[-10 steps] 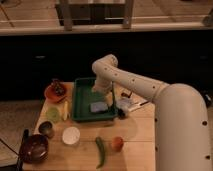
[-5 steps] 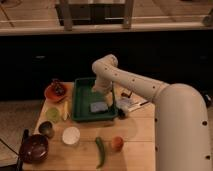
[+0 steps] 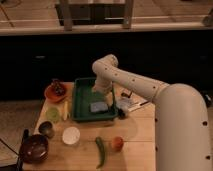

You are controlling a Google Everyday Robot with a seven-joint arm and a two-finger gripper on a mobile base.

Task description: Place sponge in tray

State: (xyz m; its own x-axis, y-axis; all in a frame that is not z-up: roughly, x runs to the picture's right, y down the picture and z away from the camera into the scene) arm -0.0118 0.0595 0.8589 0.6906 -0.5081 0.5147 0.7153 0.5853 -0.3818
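Observation:
The dark green tray (image 3: 81, 100) sits at the back middle of the wooden table. The pale grey-blue sponge (image 3: 98, 107) lies flat inside it, towards its front right corner. My white arm reaches in from the right and bends down over the tray. My gripper (image 3: 102, 95) hangs just above the sponge, and I cannot see whether it touches the sponge.
An orange plate (image 3: 54, 93) with a dark item is left of the tray. A pale yellow block (image 3: 65, 111), a green cup (image 3: 52, 114), a dark cup (image 3: 46, 129), a white bowl (image 3: 71, 135) and a dark red bowl (image 3: 34, 148) stand front left. A green pepper (image 3: 100, 150) and an orange fruit (image 3: 117, 143) lie in front. White-blue clutter (image 3: 125, 103) is to the right.

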